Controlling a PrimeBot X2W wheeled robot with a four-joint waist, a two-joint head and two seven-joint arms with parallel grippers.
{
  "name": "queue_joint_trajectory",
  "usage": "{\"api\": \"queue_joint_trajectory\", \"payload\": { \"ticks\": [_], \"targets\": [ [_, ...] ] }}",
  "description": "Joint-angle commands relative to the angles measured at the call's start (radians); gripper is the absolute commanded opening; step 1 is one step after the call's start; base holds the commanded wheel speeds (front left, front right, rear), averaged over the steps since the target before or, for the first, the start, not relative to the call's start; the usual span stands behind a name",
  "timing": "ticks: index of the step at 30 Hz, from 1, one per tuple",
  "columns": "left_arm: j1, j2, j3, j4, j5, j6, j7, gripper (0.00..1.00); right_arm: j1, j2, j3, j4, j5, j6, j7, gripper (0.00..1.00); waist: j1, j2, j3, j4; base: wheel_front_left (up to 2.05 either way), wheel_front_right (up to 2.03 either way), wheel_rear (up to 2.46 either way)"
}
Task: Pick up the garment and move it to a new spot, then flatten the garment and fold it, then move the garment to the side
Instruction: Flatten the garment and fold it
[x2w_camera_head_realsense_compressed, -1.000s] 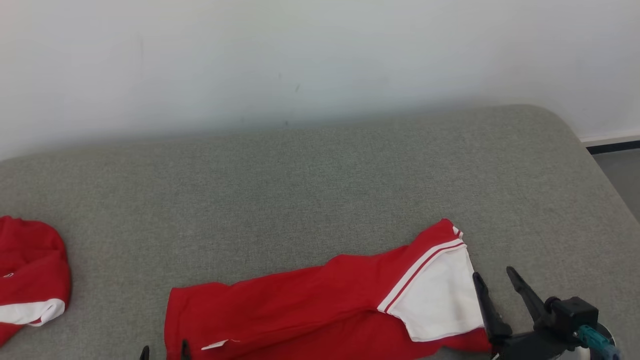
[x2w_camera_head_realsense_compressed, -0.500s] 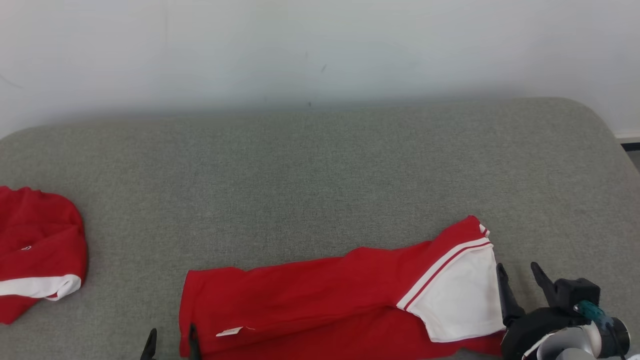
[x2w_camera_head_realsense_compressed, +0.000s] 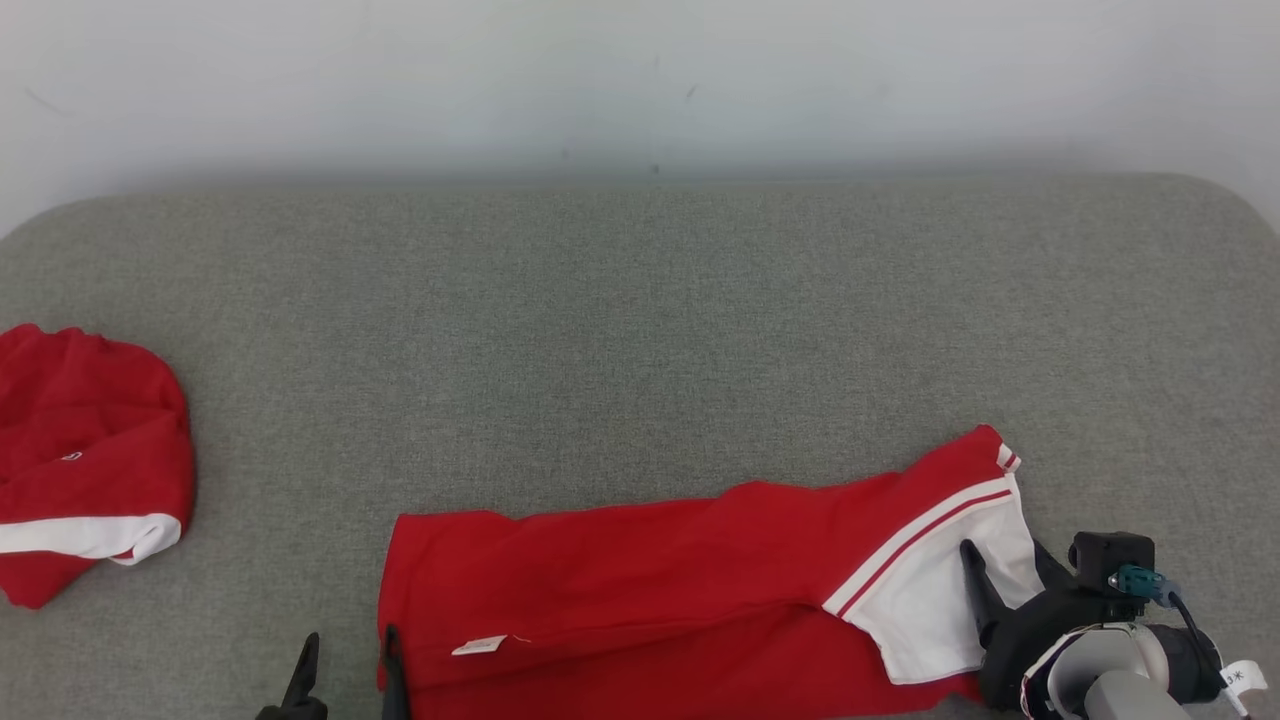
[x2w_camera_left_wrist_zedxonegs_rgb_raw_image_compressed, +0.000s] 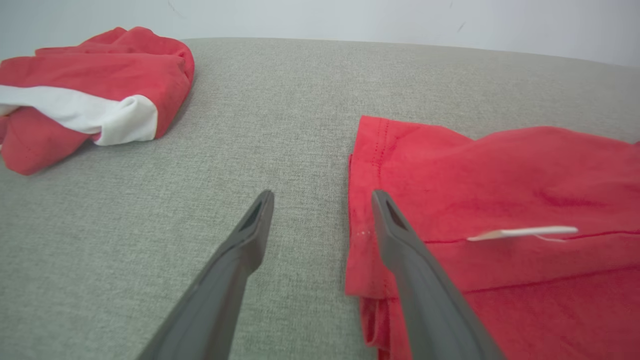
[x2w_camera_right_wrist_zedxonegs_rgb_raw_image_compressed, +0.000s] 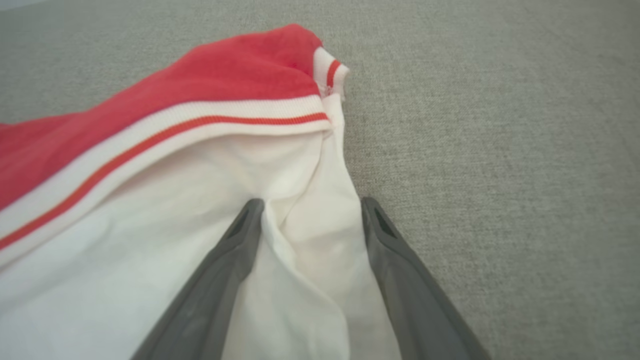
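Though open, jaws astride garment (x2w_camera_head_realsense_compressed: 640, 590) edges

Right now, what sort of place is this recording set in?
Probably a plain indoor room, home-like or a test space. A wide grey upholstered surface, like a bed or couch, runs along a bare white wall, with a red-and-white garment laid out on it and a second garment bunched nearby.

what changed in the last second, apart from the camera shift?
Right gripper moved inward onto the shirt's white end; fabric now sits between its open jaws, not pinched. Unchanged: left gripper open astride the shirt's other edge, shirt lying on the cushion, second red shirt at far left.
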Motion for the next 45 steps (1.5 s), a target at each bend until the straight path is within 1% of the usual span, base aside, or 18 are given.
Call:
{"api": "queue_joint_trajectory", "payload": {
  "ticks": [1, 2, 3, 4, 5, 6, 9, 13, 16, 20, 22, 25, 28, 31, 35, 41, 42, 45],
  "targets": [
    [-0.011, 0.000, 0.000, -0.005, 0.005, 0.003, -0.003, 1.00, 0.024, 0.013, 0.015, 0.030, 0.007, -0.002, 0.029, 1.00, 0.0000, 0.0001, -0.001, -0.001, 0.00, 0.00, 0.00],
    [-0.010, 0.000, -0.002, -0.005, 0.003, 0.004, -0.003, 1.00, 0.025, 0.020, 0.033, 0.037, 0.023, -0.002, 0.038, 1.00, 0.0000, 0.0001, -0.002, -0.002, 0.00, 0.00, 0.00],
    [-0.009, 0.000, -0.003, -0.005, 0.002, 0.004, -0.003, 1.00, 0.025, 0.028, 0.052, 0.037, 0.037, -0.001, 0.043, 0.89, 0.0000, 0.0001, -0.002, -0.003, 0.00, 0.00, 0.00],
    [-0.010, 0.000, -0.004, -0.006, 0.001, 0.004, -0.003, 1.00, 0.026, 0.031, 0.072, 0.033, 0.050, 0.001, 0.045, 0.72, 0.0000, 0.0001, -0.002, -0.004, 0.00, 0.00, 0.00],
    [-0.011, 0.000, -0.005, -0.005, 0.001, 0.005, -0.003, 1.00, 0.027, 0.032, 0.091, 0.029, 0.065, 0.001, 0.047, 0.42, 0.0000, 0.0001, -0.003, -0.006, 0.00, 0.00, 0.00],
    [-0.013, 0.000, -0.005, -0.004, 0.000, 0.005, -0.003, 1.00, 0.033, 0.032, 0.126, 0.019, 0.099, 0.001, 0.045, 0.00, 0.0000, 0.0001, -0.005, -0.008, 0.00, 0.00, 0.00],
    [-0.012, 0.000, -0.002, -0.004, -0.004, 0.003, -0.003, 1.00, 0.035, 0.008, 0.152, 0.020, 0.141, 0.001, 0.033, 0.00, 0.0000, 0.0001, -0.009, -0.011, 0.00, 0.00, 0.00],
    [-0.007, 0.000, 0.002, -0.004, 0.000, 0.000, -0.003, 1.00, 0.017, -0.030, 0.115, 0.055, 0.164, -0.004, -0.028, 0.00, 0.0000, 0.0001, -0.014, -0.011, 0.00, 0.00, 0.00],
    [-0.001, 0.000, 0.004, -0.005, 0.005, -0.002, -0.003, 1.00, -0.009, -0.072, 0.048, 0.102, 0.146, -0.006, -0.088, 0.00, 0.0000, 0.0001, -0.017, -0.010, 0.00, 0.00, 0.00],
    [0.008, 0.000, 0.006, -0.002, 0.004, -0.003, -0.003, 1.00, -0.042, -0.078, -0.058, 0.156, 0.095, -0.003, -0.125, 0.00, 0.0000, 0.0001, -0.023, -0.011, 0.00, 0.00, 0.00],
    [0.014, 0.000, 0.006, 0.000, 0.003, -0.004, -0.003, 1.00, -0.053, -0.091, -0.120, 0.155, 0.065, -0.003, -0.128, 0.00, 0.0000, 0.0001, -0.026, -0.014, 0.00, 0.00, 0.00],
    [0.022, 0.000, 0.007, 0.001, 0.000, -0.004, -0.003, 1.00, -0.033, -0.072, -0.197, 0.097, 0.009, -0.003, -0.129, 0.00, 0.0000, 0.0001, -0.031, -0.020, 0.00, 0.00, 0.00],
    [0.023, 0.000, 0.002, 0.003, -0.005, -0.005, -0.003, 1.00, -0.006, -0.027, -0.221, 0.032, -0.035, -0.003, -0.129, 0.00, 0.0000, 0.0001, -0.038, -0.027, 0.00, 0.00, 0.00],
    [0.025, 0.000, -0.006, 0.006, -0.012, -0.002, -0.003, 1.00, 0.016, 0.013, -0.186, -0.042, -0.056, -0.002, -0.129, 0.00, 0.0000, 0.0001, -0.046, -0.035, 0.00, 0.00, 0.00],
    [0.029, 0.000, -0.019, 0.012, -0.027, 0.003, -0.003, 1.00, 0.060, 0.053, -0.097, -0.151, -0.026, -0.002, -0.129, 0.00, 0.0000, 0.0001, -0.056, -0.044, 0.00, 0.00, 0.00],
    [0.033, 0.000, -0.035, 0.012, -0.040, 0.010, -0.003, 1.00, 0.116, 0.069, 0.096, -0.329, 0.051, -0.002, -0.090, 0.00, 0.0000, 0.0001, -0.062, -0.046, 0.00, 0.00, 0.00],
    [0.033, 0.000, -0.035, 0.012, -0.040, 0.010, -0.003, 1.00, 0.116, 0.069, 0.096, -0.329, 0.051, -0.002, -0.090, 0.00, 0.0000, 0.0001, -0.062, -0.046, 0.00, 0.00, 0.00],
    [0.025, 0.000, -0.045, 0.016, -0.043, 0.009, -0.003, 1.00, 0.134, 0.076, 0.189, -0.415, 0.095, -0.002, -0.044, 0.00, 0.0000, 0.0001, -0.059, -0.036, 0.00, 0.00, 0.00]
  ]
}}
